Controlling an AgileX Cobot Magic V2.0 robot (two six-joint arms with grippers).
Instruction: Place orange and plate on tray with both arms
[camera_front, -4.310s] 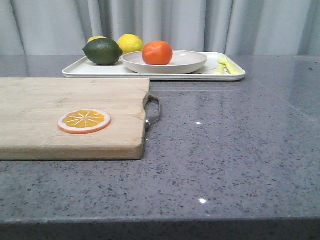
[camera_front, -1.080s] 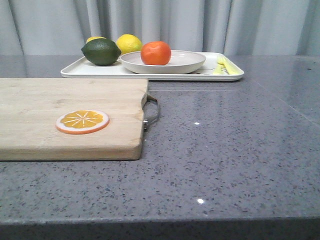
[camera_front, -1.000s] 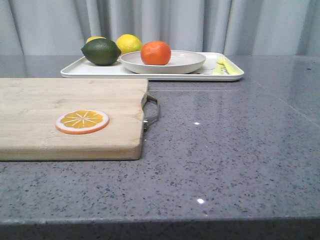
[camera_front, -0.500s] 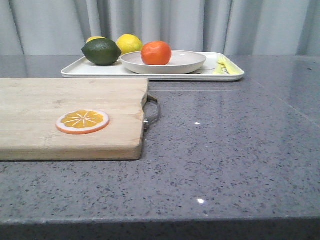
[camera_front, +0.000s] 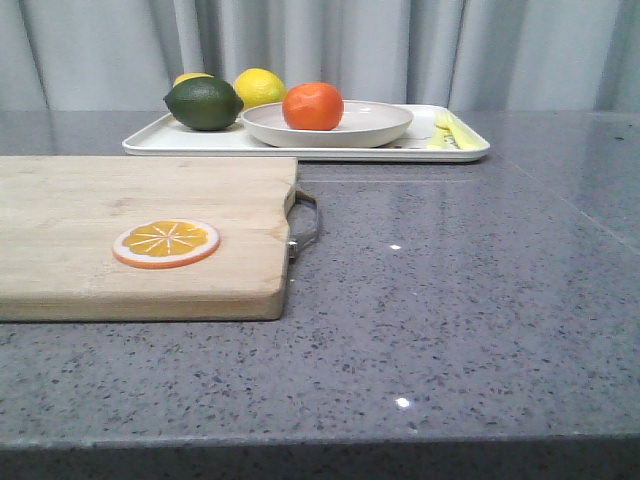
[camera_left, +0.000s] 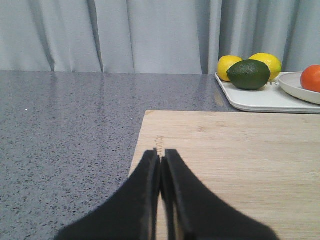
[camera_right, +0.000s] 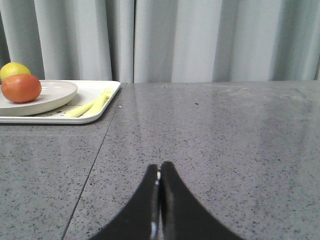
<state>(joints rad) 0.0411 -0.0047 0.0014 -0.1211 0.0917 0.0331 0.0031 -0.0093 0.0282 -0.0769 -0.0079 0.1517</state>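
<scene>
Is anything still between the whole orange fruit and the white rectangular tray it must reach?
Nothing visible: the whole bright-orange fruit already sits in the off-white round plate, which rests on the white rectangular tray.

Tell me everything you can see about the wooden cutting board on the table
The cutting board is a thick rectangular slab of pale, light-grained wood lying flat on the grey speckled table, on the robot's left side, nearer than the tray and apart from it. A dark metal handle loops out from its right edge. An orange slice lies flat on its top. In the left wrist view, the left gripper, fingers together, shows above the board's near corner; whether it touches is unclear.
</scene>
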